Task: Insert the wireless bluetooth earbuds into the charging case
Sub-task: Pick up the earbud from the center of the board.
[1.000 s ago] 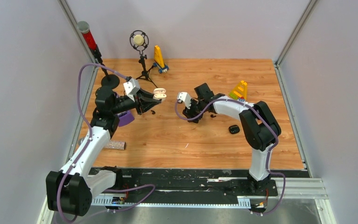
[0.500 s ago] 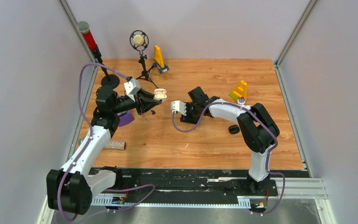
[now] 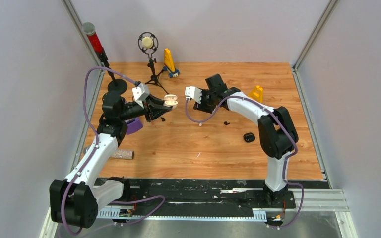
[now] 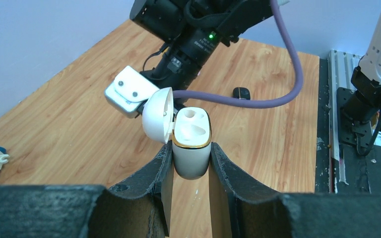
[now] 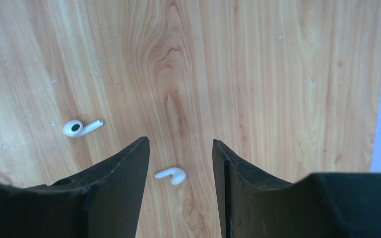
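The left gripper pinches the white charging case upright, its lid swung open and both wells empty; the right gripper hangs spread above the wood table, one white earbud lying below the gap between its fingers, a second earbud off to one side; a dark speck nearby may be a black earbud.

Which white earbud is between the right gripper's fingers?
The white earbud low in the right wrist view, lying in the gap of the open right gripper. The other white earbud lies farther left, outside it.
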You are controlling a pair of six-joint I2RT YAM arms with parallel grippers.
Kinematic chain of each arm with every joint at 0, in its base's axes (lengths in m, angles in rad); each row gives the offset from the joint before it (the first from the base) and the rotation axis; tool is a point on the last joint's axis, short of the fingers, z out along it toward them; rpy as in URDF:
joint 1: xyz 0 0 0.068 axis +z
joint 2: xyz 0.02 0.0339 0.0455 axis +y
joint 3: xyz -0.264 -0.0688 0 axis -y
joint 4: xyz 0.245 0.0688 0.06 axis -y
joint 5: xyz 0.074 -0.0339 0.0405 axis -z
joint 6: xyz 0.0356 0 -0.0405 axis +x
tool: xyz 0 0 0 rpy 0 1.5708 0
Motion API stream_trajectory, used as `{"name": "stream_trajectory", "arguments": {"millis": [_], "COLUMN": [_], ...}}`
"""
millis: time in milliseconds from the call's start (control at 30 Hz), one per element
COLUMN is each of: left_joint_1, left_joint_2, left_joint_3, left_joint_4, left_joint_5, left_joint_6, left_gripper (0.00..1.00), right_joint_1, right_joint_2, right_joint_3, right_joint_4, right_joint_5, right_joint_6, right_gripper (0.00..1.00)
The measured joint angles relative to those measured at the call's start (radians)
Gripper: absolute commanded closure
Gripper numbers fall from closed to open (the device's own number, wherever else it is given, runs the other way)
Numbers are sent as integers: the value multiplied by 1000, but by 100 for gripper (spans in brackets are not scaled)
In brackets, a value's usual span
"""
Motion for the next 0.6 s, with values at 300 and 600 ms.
{"name": "stream_trajectory", "arguments": {"millis": [300, 600], "left_joint_1": [0, 0], "left_joint_2": [2, 5], "left_joint_3": [0, 0], "left_joint_4": [0, 0], "left_joint_5": [2, 2], "left_joint_6": [0, 0], "left_gripper": [76, 76], "right_joint_1": [5, 16], "right_joint_2": [96, 101], "right_joint_3": [2, 2], "right_joint_4": [30, 29], "right_joint_5": [-38, -89], "right_joint_6": [112, 137], "right_gripper": [49, 49]}}
